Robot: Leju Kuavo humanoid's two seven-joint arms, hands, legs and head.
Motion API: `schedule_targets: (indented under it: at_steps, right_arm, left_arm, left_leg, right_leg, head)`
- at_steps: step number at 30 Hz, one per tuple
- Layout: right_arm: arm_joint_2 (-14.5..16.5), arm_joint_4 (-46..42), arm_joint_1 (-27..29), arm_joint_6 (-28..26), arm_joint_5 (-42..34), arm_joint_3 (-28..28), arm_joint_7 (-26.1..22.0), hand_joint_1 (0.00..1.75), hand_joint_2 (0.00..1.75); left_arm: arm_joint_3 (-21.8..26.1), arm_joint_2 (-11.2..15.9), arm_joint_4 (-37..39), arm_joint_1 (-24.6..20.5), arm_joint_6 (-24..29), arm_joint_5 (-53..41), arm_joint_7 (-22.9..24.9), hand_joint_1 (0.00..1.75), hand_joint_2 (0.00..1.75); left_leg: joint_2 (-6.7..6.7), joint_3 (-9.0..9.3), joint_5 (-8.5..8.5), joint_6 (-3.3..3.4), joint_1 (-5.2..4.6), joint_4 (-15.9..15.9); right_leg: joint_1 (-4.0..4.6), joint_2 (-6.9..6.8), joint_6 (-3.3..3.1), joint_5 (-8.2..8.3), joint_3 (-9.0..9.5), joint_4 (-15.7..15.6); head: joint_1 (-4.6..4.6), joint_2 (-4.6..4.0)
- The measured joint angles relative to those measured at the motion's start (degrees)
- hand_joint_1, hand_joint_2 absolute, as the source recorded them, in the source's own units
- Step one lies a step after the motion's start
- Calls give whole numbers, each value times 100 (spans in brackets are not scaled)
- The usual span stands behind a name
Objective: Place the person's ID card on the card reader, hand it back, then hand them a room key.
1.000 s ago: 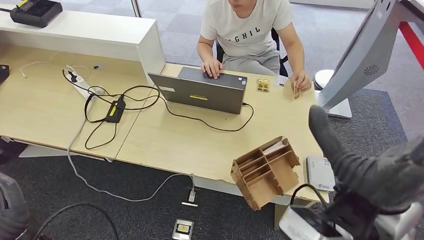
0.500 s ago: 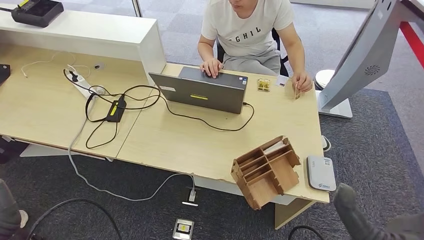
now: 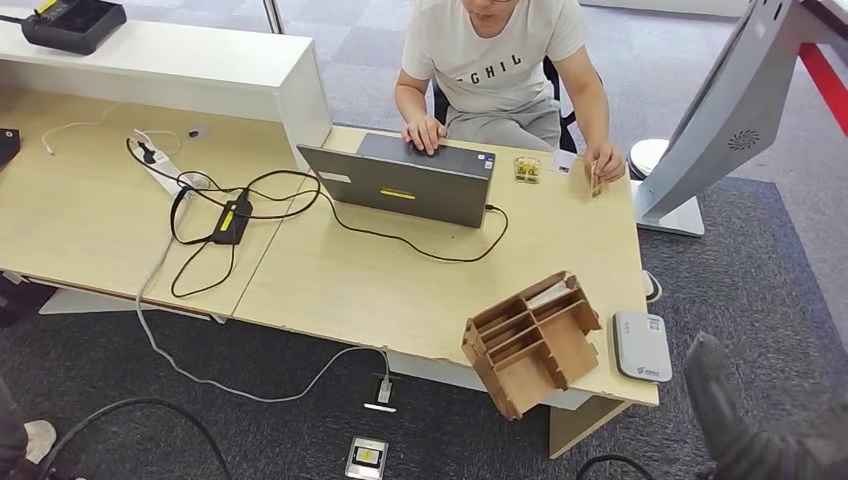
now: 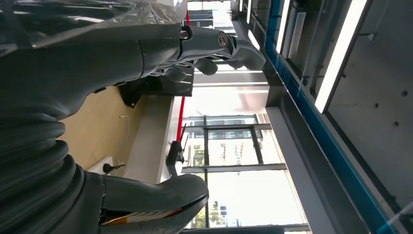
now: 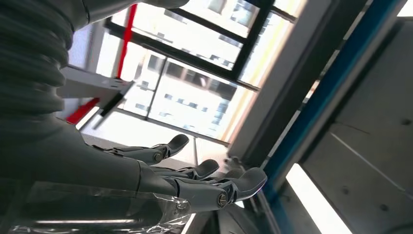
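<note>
Across the desk a person pinches a small card [image 3: 593,180] on its edge at the far right corner, the other hand on a laptop [image 3: 405,180]. The white card reader [image 3: 641,345] lies at the desk's near right corner. Beside it stands a wooden slotted holder [image 3: 530,342] with a white card [image 3: 548,294] in one slot. My right hand [image 3: 740,425] reaches up at the lower right, off the desk and just right of the reader. Its fingers [image 5: 195,183] are stretched apart and hold nothing. My left hand [image 4: 209,46] is also spread and holds nothing.
A small yellow object [image 3: 526,169] and a white card [image 3: 564,161] lie near the person's hand. A power strip [image 3: 165,170] and looping cables cover the left desk. A grey kiosk stand [image 3: 730,110] rises at the right. A white counter [image 3: 200,60] stands at the back left.
My right arm dropped from above the desk's right end to the lower right corner, then rose slightly. My left arm moved only slightly at the lower left corner. The person keeps holding the card.
</note>
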Motion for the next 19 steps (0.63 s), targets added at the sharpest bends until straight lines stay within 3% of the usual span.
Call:
schedule_targets:
  at_steps: [4,7,12,19]
  right_arm:
    - [-327,356,-350,109,215,255,1221,0,175]
    - [-584,626,-573,325,331,498,1817,0,175]
    - [-824,922,-727,395,393,721,2097,0,175]
    - [-1064,1204,-721,88,461,896,2369,0,175]
  left_arm:
    - [3,-1,2,-4,-2,-41,0,0,175]
    - [-10,-2,2,-4,-2,-82,0,0,175]
    - [-27,-2,2,-2,-2,-103,0,0,175]
    - [-39,-2,6,0,-2,-48,0,0,175]
  left_leg:
    - [0,0,2,1,-2,1]
    - [-1,1,2,1,-2,2]
    - [-1,1,2,1,-1,2]
    - [-1,-1,-1,3,-2,2]
  right_leg:
    - [-2,-2,3,2,2,0]
    - [-2,-2,3,2,2,0]
    - [-1,-3,3,2,1,0]
    - [-2,-3,4,-2,-2,0]
  head:
    - [1,0]
    - [1,0]
    - [1,0]
    - [0,0]
